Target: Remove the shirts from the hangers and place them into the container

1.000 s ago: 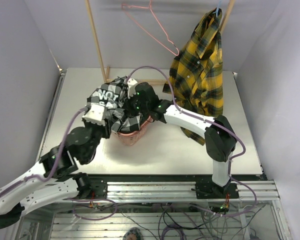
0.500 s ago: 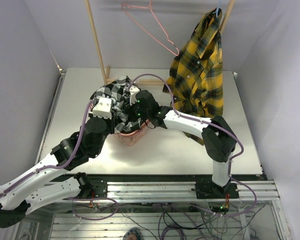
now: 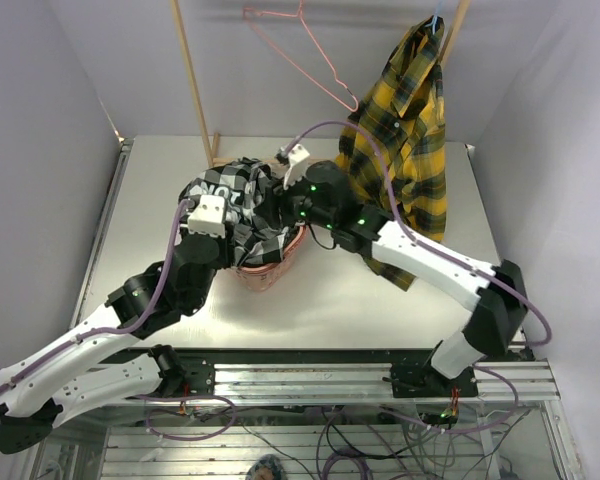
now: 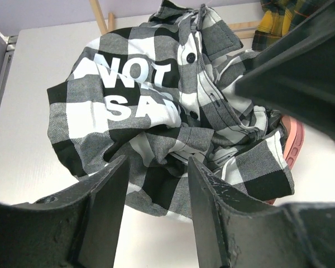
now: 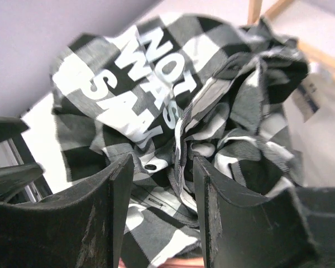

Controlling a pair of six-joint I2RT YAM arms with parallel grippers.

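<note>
The black-and-white check shirt (image 3: 230,200) lies bunched over the pink container (image 3: 270,270), spilling onto the table to its left; white lettering shows on it (image 4: 137,84) (image 5: 151,72). A bit of the container's rim (image 4: 293,139) peeks out under the cloth. My left gripper (image 3: 223,238) (image 4: 156,167) stands open just short of the shirt's near edge, nothing between its fingers. My right gripper (image 3: 285,205) (image 5: 162,167) hovers open above the pile. The yellow-and-black plaid shirt (image 3: 400,140) hangs on the light blue hanger (image 3: 436,20). The pink hanger (image 3: 300,50) hangs bare.
Wooden rack poles (image 3: 193,80) (image 3: 456,30) rise at the back of the table. The yellow shirt's hem drapes onto the table behind my right forearm (image 3: 420,255). Purple walls close in on both sides. The right arm's dark body (image 4: 301,72) fills the left wrist view's right side.
My right gripper has opened, letting go of the check shirt, and drawn back to the right as its elbow swung outward. The left gripper has opened wider. The shirt has settled on the container.
</note>
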